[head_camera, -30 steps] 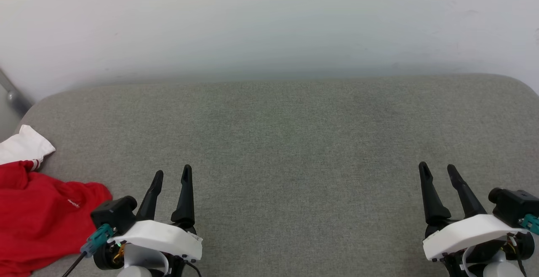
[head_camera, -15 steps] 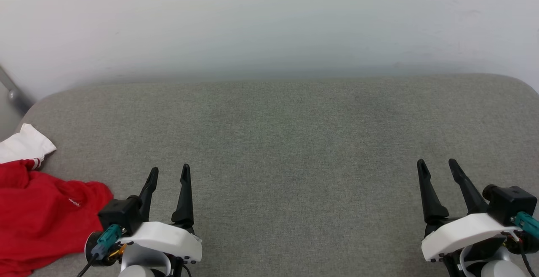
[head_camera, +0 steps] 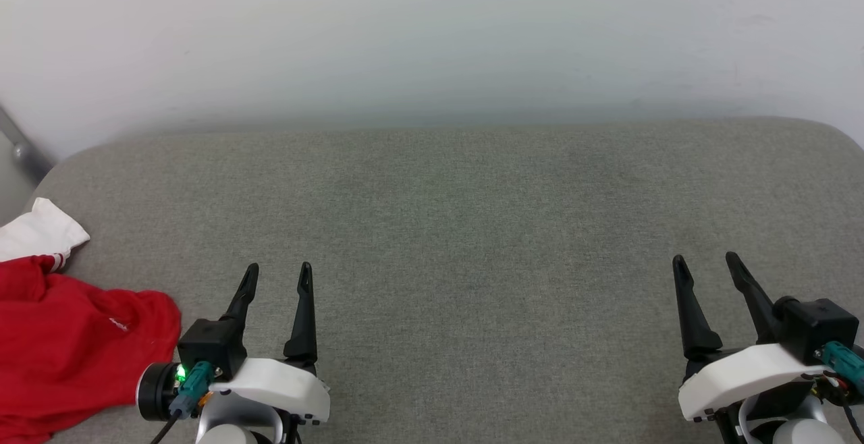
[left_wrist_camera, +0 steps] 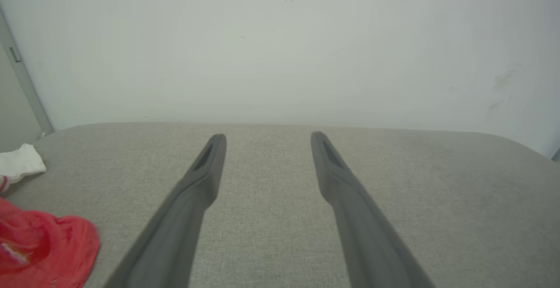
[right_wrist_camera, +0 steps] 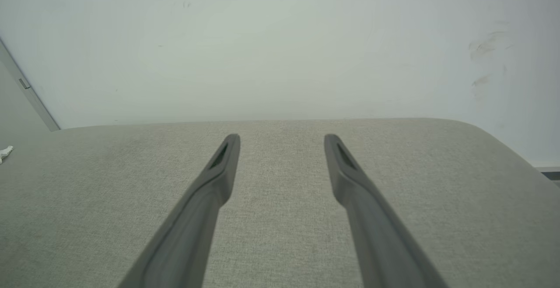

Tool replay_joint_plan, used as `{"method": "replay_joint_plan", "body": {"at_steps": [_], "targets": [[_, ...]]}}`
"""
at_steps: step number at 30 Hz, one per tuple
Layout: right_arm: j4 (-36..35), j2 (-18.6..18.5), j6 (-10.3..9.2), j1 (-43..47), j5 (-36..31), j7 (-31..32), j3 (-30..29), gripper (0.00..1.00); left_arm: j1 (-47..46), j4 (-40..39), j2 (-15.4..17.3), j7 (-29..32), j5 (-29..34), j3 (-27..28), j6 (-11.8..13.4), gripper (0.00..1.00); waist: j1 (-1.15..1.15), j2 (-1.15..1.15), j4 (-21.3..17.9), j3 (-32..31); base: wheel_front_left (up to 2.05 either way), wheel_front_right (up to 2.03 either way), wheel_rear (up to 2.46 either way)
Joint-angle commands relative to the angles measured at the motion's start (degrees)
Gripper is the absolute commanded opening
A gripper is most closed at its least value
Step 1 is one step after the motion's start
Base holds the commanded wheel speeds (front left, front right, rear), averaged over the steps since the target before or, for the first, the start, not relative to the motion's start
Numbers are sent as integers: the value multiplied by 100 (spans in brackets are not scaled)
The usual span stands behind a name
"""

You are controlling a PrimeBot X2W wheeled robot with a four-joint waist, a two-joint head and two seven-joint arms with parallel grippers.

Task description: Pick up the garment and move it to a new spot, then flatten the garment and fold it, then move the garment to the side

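Your head camera looks forward and down from behind the left gripper (head_camera: 278, 267) and right gripper (head_camera: 705, 258), over the grey worktop (head_camera: 472, 214) to the wall (head_camera: 432, 39). Each wrist camera sits low and close, looking along its own gripper toward that wall. All three share the worktop beyond the grippers; head and left wrist views share the red garment (head_camera: 67, 343) left of the left gripper.

Left end effector (head_camera: 278, 267) and right end effector (head_camera: 705, 258) point forward, fingers spread, gripping nothing.
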Motion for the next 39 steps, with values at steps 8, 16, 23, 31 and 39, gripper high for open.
{"method": "replay_joint_plan", "body": {"at_steps": [8, 16, 23, 31, 39], "targets": [[-55, 17, -2, 19, -275, -105, -23, 100, -78, 5, 10, -140, 399, -41, 44, 100, 0, 0, -9, -9, 0, 0, 0], [-36, 19, -2, 7, -425, -196, -56, 100, -73, 75, -47, -223, 531, 5, 63, 100, 0, 0, 5, -9, 0, 0, 0], [7, 20, -2, 3, -603, -244, -84, 100, -83, 110, -63, -285, 709, 28, 51, 100, 0, 0, 28, -13, 0, 0, 0], [56, 20, -2, 20, -524, -250, -92, 100, -112, 214, -88, -284, 636, 41, 29, 100, 0, 0, 179, -13, 0, 0, 0], [54, 19, -2, 15, -471, -253, 1, 100, -181, 385, -110, -284, 512, 79, -32, 100, 0, 0, 683, -27, 0, 0, 0]]}}
